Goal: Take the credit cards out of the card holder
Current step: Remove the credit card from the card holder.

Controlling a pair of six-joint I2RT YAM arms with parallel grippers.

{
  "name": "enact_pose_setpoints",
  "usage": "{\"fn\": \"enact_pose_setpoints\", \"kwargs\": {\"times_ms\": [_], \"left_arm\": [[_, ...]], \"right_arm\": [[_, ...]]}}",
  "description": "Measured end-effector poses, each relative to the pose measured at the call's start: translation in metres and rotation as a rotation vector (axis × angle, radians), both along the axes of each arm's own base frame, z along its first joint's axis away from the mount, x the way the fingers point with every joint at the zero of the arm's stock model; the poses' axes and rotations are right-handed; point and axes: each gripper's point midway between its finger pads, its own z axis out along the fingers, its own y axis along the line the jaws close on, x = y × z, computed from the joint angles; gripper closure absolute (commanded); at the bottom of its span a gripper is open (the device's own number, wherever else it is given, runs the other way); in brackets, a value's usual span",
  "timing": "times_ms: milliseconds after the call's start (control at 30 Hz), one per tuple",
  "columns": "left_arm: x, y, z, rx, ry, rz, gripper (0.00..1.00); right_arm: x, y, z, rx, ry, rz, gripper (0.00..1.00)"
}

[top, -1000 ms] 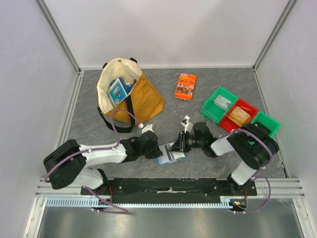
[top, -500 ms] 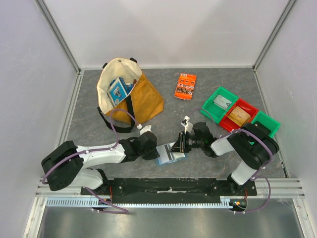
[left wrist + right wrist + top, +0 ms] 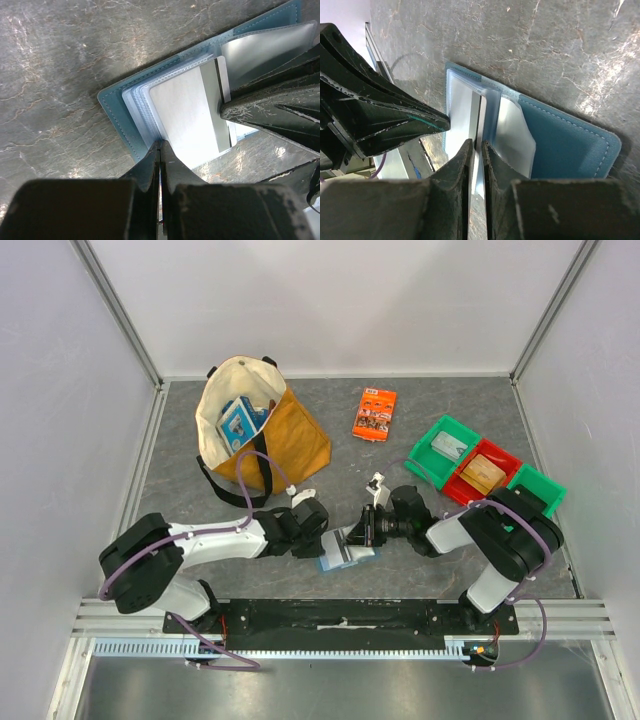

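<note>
The open card holder point(image 3: 117, 107) lies on the desk point(image 3: 450, 400). The clenched left end effector point(image 3: 160, 148) pins its edge so the right end effector point(image 3: 476, 145), pinching a credit card point(image 3: 185, 115), can pull.

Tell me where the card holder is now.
Top view: the card holder lies open near the front edge, between the left gripper and right gripper.
</note>
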Motion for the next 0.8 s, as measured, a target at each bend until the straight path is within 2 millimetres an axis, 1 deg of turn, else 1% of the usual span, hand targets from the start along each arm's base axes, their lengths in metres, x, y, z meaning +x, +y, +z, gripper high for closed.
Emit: {"fn": "enact_pose_setpoints", "kwargs": {"times_ms": [67, 133, 267, 400, 467, 633, 800], "left_arm": [[0.0005, -0.0003, -0.0003, 0.011, 0.002, -0.005, 0.98], [0.0007, -0.0003, -0.0004, 0.018, 0.004, -0.01, 0.98], [0.0008, -0.0001, -0.0002, 0.022, 0.001, -0.016, 0.98], [0.0008, 0.0, -0.0003, 0.025, 0.0, -0.021, 0.98], [0.001, 0.0001, -0.0003, 0.027, -0.001, -0.024, 0.98], [0.001, 0.0, -0.0004, 0.03, -0.002, -0.029, 0.98], [0.001, 0.0, -0.0006, 0.032, -0.001, -0.032, 0.98]], "right_arm": [[0.0002, 0.0, 0.0007, 0.003, -0.001, 0.001, 0.81], [0.0005, -0.0004, 0.001, 0.004, 0.0, 0.0, 0.75], [0.0005, -0.001, 0.0037, 0.014, 0.002, 0.003, 0.72], [0.0015, -0.0012, 0.0059, 0.02, -0.003, 0.002, 0.72], [0.0018, -0.0011, 0.0066, 0.021, -0.005, 0.001, 0.74], [0.0023, -0.0011, 0.0072, 0.023, -0.005, 0.0, 0.85], [0.002, -0.001, 0.0078, 0.034, 0.001, -0.005, 0.88]]}}
